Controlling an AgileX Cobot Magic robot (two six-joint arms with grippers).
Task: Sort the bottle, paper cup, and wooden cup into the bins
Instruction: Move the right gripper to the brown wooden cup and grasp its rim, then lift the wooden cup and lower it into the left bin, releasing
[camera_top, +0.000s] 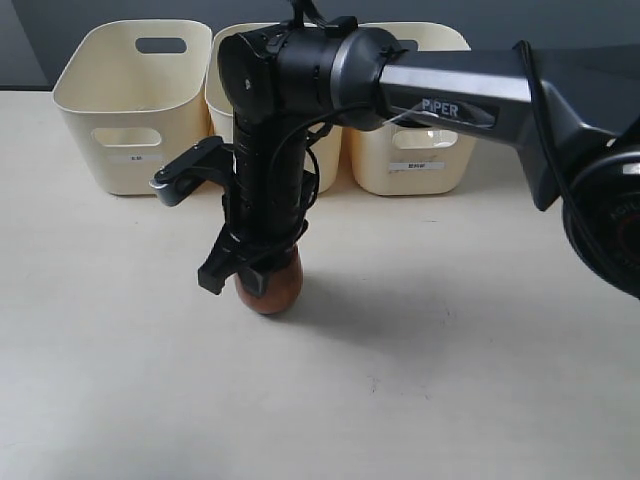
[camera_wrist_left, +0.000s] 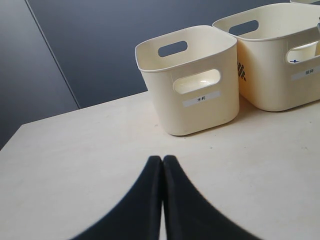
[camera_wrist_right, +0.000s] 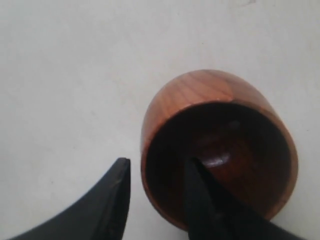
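Observation:
The reddish-brown wooden cup (camera_top: 277, 290) stands upright on the table, in front of the three cream-yellow bins (camera_top: 130, 100). My right gripper (camera_top: 255, 272) reaches down onto it from above. In the right wrist view the right gripper (camera_wrist_right: 157, 165) is open and straddles the wooden cup's (camera_wrist_right: 200, 95) wall. One finger (camera_wrist_right: 205, 205) is inside the dark hollow, the other (camera_wrist_right: 110, 200) outside with a gap to the wall. My left gripper (camera_wrist_left: 163, 160) is shut and empty, high over the table facing a bin (camera_wrist_left: 192, 80). The bottle and paper cup are out of view.
The right arm's black wrist (camera_top: 270, 150) covers most of the middle bin (camera_top: 222, 105); the right bin (camera_top: 410, 160) stands behind it. A second bin (camera_wrist_left: 272, 60) stands beside the nearest one in the left wrist view. Pale table (camera_top: 450, 380) surrounds the cup.

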